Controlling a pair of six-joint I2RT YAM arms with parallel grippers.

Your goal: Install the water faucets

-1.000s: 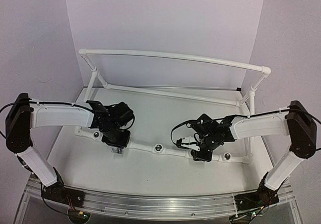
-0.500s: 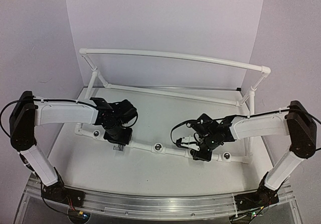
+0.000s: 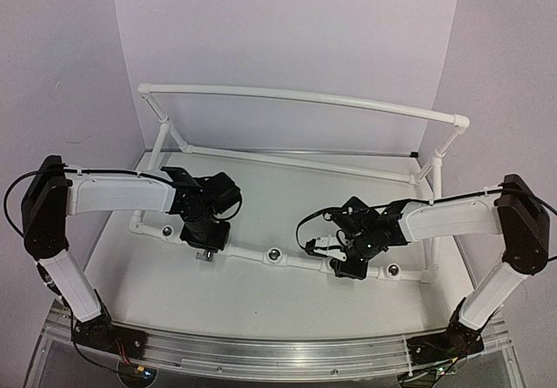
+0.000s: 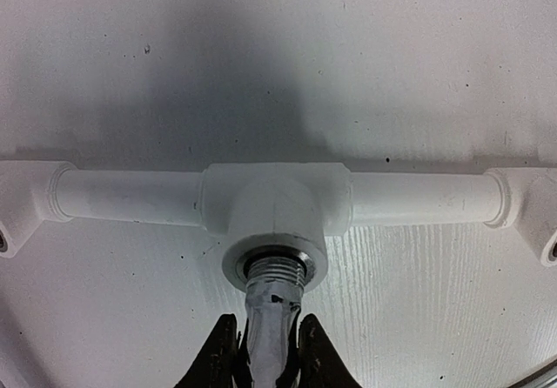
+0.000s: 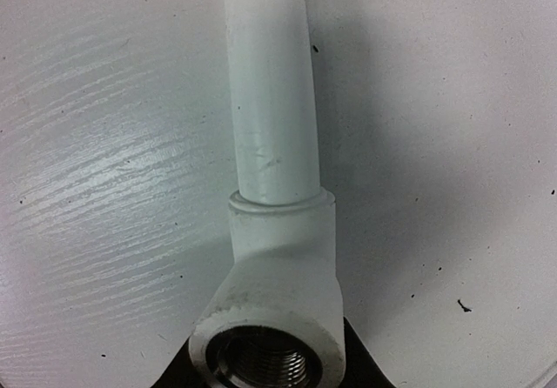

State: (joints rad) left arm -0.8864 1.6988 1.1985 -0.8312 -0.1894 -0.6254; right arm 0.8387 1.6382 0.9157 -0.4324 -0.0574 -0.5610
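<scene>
left gripper [image 4: 265,357]: jaws narrow, pinched on the water faucet [image 4: 271,314] by its taped stem. Just ahead of the fingertips, the faucet's threaded nose sits in the mouth of the tee socket [image 4: 274,205]. Threads show outside the collar, so I'd call it started, not seated. The white pipe [image 4: 130,197] runs off to either side of the tee, with bare table [image 4: 392,57] beyond.

right gripper [image 5: 270,366]: jaws partly closed, one finger on each side of a socket fitting [image 5: 278,266]. Looks clamped on it as a brace. The threaded bore between the fingers is empty, no faucet there. The white pipe goes straight ahead from it.

To do this step well:
- Hold the stem axis dead in line with the tee bore.
- Turn the wrist about that axis with only a light push forward.
- If the stem tilts off-axis, back out and restart. Cross-threading is the main risk.
- When regripping, open just enough and don't drag the faucet back.
- Right arm holds the frame so it can't roll.
</scene>
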